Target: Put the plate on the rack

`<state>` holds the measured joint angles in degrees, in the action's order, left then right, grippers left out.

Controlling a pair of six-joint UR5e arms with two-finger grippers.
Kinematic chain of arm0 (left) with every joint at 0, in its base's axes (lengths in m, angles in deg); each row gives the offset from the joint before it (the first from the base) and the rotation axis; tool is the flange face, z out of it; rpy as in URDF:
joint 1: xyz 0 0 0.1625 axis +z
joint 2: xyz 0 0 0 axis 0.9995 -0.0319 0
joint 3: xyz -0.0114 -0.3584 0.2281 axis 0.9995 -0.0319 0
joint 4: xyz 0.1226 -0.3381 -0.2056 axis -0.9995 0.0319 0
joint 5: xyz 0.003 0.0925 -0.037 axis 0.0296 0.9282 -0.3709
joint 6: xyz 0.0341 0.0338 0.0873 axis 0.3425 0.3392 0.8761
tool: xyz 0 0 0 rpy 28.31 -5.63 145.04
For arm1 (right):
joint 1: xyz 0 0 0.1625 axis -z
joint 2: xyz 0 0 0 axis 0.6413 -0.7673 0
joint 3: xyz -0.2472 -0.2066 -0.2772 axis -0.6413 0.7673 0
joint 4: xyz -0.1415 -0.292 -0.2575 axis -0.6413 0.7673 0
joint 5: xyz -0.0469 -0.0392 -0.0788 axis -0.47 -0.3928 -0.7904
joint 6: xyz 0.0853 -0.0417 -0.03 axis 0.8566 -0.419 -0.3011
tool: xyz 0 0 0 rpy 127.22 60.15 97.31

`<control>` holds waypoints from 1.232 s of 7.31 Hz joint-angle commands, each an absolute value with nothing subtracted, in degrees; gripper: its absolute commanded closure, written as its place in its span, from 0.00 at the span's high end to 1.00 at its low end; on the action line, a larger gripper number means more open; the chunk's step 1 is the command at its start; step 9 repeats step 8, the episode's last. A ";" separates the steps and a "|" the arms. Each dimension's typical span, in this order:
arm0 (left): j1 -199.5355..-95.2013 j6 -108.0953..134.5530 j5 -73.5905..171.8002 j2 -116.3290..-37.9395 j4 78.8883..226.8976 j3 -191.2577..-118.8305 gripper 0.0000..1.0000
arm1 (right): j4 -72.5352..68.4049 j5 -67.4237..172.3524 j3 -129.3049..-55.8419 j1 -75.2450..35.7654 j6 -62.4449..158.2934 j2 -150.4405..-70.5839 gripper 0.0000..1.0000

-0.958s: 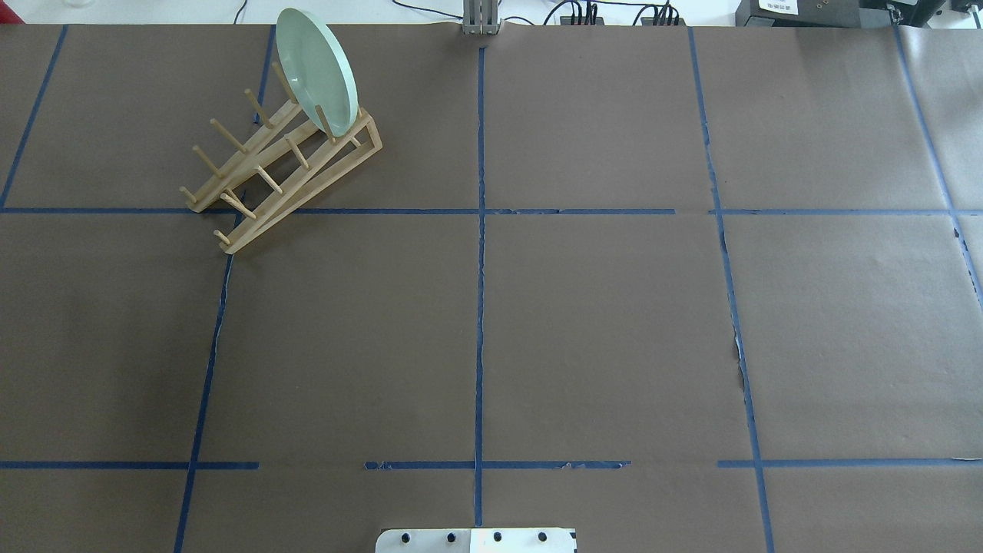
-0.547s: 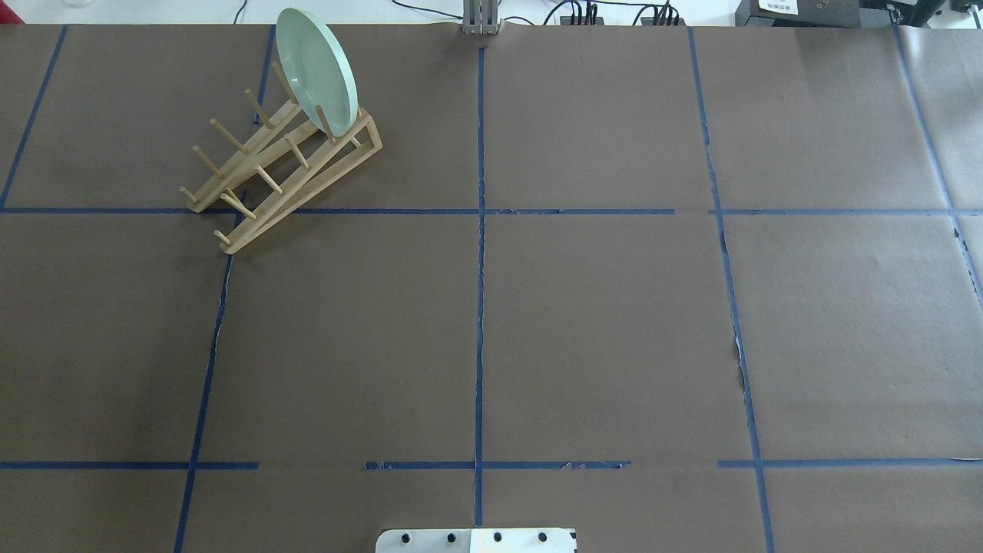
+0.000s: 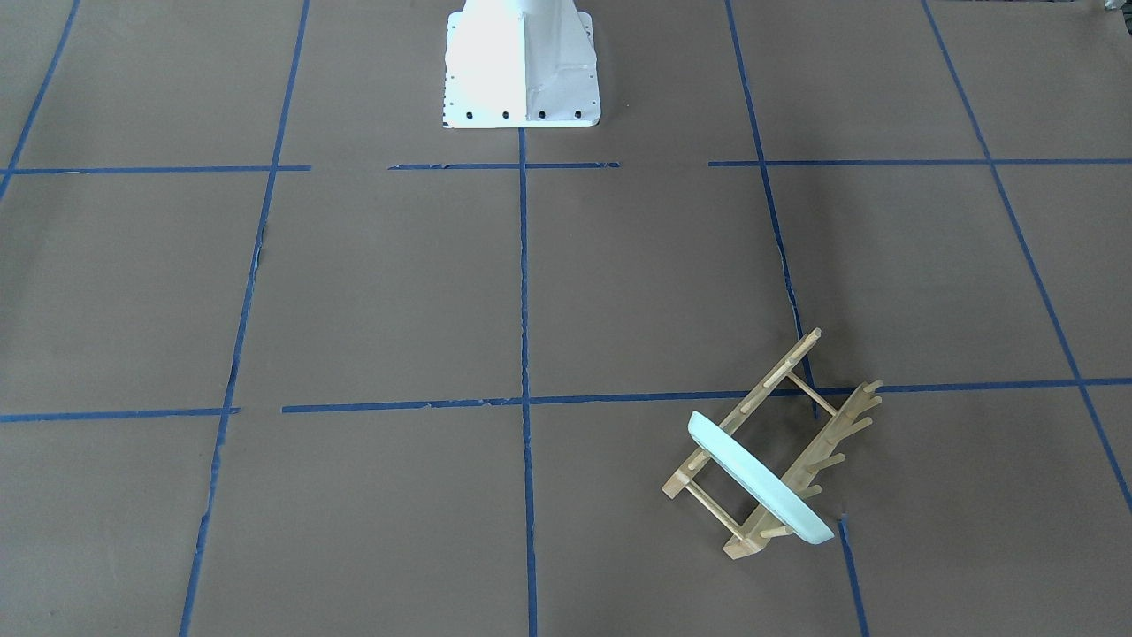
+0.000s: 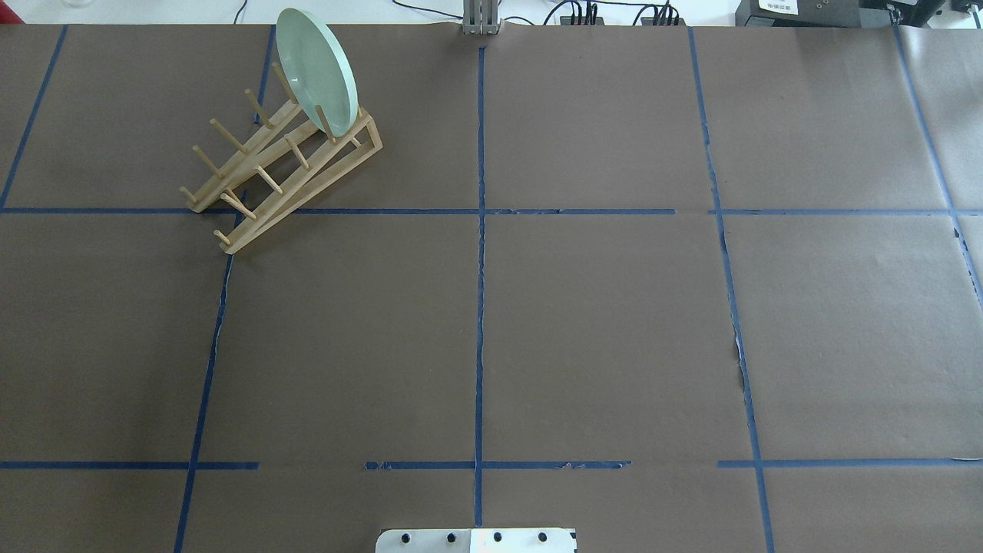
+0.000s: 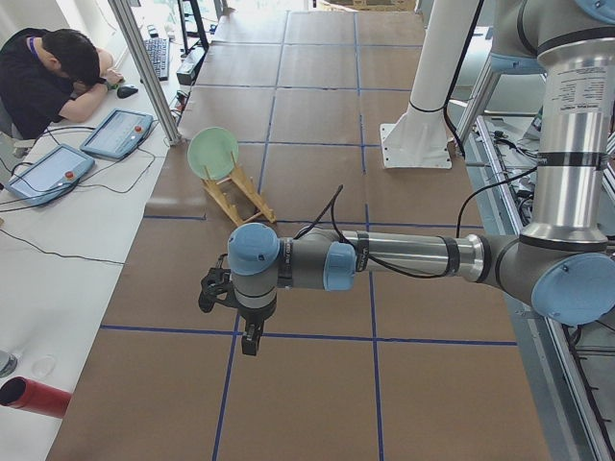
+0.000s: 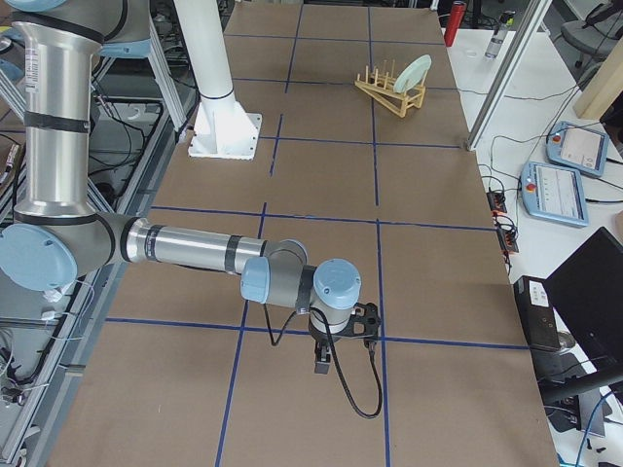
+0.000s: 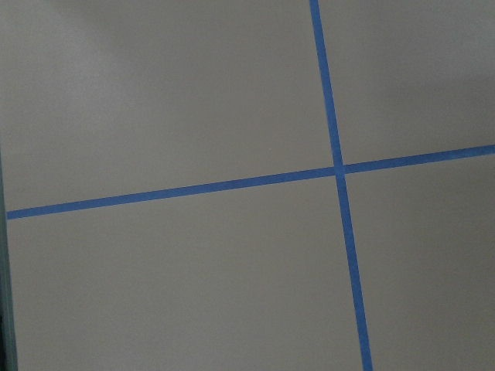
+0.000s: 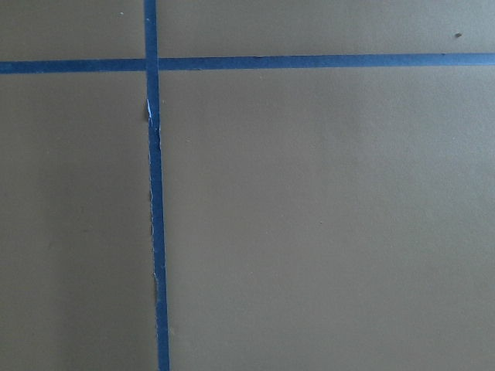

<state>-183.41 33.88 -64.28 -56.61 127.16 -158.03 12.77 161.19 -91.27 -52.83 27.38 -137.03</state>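
Observation:
The pale mint-green plate (image 4: 316, 69) stands on its edge between the pegs at the far end of the light-wood rack (image 4: 322, 180), at the table's far left. Both show in the front-facing view, plate (image 3: 761, 482) and rack (image 3: 827, 451), and small in the side views (image 5: 212, 154) (image 6: 414, 70). My left gripper (image 5: 249, 338) points down over bare table, far from the rack, and shows only in the exterior left view. My right gripper (image 6: 322, 362) points down at the opposite end, only in the exterior right view. I cannot tell whether either is open or shut.
The brown table cover has a blue tape grid. The white robot base (image 3: 522, 66) stands at the near-middle edge. An operator (image 5: 48, 77) sits at a side desk with teach pendants (image 5: 117, 133). A red cylinder (image 5: 38, 396) stands on that desk.

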 commanded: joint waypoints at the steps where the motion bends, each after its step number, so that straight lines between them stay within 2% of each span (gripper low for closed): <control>1: -183.45 32.71 -67.26 -56.39 127.93 -158.38 1.00 | 12.77 161.19 -91.34 -52.83 27.38 -137.03 1.00; 9: -183.53 32.71 -66.65 -56.05 131.01 -159.88 1.00 | 12.77 161.19 -91.25 -52.83 27.38 -137.03 1.00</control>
